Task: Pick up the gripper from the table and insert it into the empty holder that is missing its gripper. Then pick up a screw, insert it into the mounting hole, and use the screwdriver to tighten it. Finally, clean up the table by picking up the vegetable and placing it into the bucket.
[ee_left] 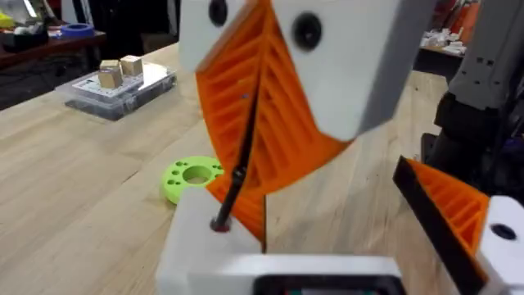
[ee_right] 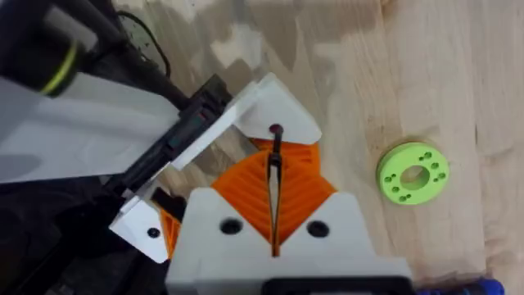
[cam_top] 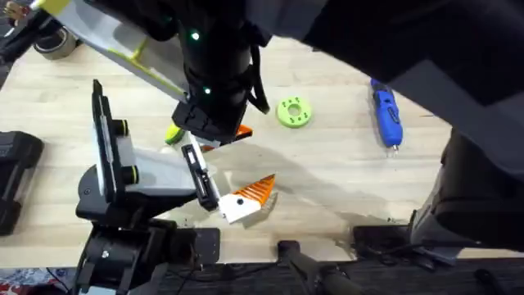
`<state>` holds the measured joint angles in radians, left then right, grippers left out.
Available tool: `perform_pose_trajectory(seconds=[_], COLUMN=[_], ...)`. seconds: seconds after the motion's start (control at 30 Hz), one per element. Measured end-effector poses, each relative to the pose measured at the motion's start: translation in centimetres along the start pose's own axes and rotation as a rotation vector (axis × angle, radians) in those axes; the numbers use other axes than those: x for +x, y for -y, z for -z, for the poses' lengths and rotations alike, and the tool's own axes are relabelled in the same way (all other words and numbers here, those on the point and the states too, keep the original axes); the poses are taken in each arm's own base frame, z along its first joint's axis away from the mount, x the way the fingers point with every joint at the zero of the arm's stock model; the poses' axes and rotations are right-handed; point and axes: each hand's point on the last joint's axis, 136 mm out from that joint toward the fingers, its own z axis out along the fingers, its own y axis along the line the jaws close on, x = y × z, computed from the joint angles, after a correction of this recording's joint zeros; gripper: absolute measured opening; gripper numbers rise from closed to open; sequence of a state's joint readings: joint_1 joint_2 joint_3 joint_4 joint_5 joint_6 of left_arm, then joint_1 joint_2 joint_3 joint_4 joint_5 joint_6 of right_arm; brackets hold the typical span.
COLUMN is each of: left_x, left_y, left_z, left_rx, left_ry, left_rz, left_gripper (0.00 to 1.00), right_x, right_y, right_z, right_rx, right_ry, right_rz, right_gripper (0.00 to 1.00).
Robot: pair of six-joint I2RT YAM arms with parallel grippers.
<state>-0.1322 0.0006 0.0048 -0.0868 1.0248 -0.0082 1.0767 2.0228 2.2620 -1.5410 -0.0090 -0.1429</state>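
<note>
The right tool (ee_right: pixel 274 184) is clenched on a thin black screw (ee_right: pixel 274 160). The screw's reddish tip meets the white block of a gripper (ee_right: pixel 282 115) that sits against the holder (cam_top: pixel 155 168) at its black bar. A second orange-ribbed piece (cam_top: pixel 250 197) lies just beside, nearer the bench (cam_top: pixel 327 180) edge. The left tool (ee_left: pixel 344 221) is released, with its fingers (ee_left: pixel 446 205) apart. A green ring (cam_top: pixel 295 112) lies beyond, and the screwdriver (cam_top: pixel 386 115) is well off to the right.
</note>
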Motion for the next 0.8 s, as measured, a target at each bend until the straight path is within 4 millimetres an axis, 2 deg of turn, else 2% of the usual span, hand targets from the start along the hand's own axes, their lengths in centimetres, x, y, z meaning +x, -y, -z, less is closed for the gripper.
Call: perform_pose_trajectory(seconds=[0.8], left_x=[0.0], left_y=[0.0], left_z=[0.0], left_rx=[0.000], left_ry=[0.000], left_rz=[0.001], left_gripper=[0.987], right_x=[-1.0], right_y=[0.1], right_z=[0.0], right_rx=[0.006], right_ry=[0.040], right_rz=[0.002], right_gripper=[0.011])
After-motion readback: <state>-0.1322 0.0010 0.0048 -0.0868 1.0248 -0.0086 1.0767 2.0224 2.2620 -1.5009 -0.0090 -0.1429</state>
